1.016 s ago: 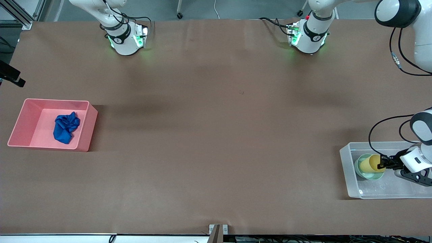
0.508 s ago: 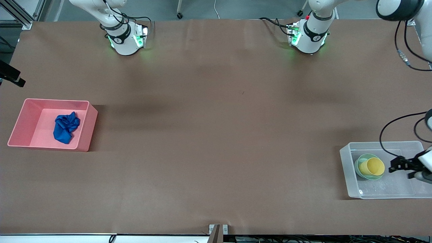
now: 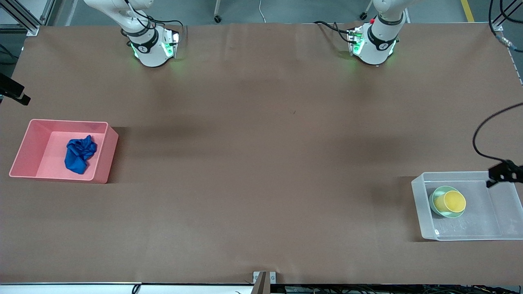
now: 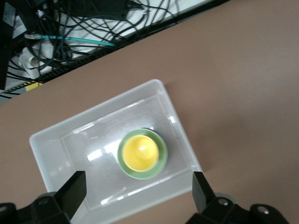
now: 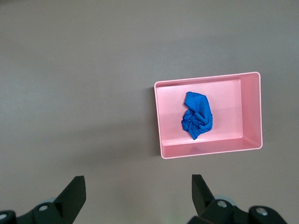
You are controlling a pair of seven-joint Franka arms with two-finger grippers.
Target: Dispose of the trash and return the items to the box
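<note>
Apparently all done: wrinkly royal-blue cloth lump (image 3: 80,154) inside opaque pink rectangular bin (image 3: 103,162) at desk's right-arm end; small yellow plastic cup (image 3: 449,201) nested in shallow mint-green bowl (image 3: 434,205) inside clear plastic tub (image 3: 421,206) near front corner. Left gripper (image 4: 139,196) and right gripper (image 5: 138,195) up high, fingers spread wide, holding nothing.

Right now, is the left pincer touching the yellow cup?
Apart. In the left wrist view the left pincer hangs open high above the clear box, with the yellow cup resting in the green bowl well below it.

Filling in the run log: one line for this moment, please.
royal-blue cloth lump in pink bin | yellow cup in mint-green bowl in clear tub | left claw open above tub | right claw open
</note>
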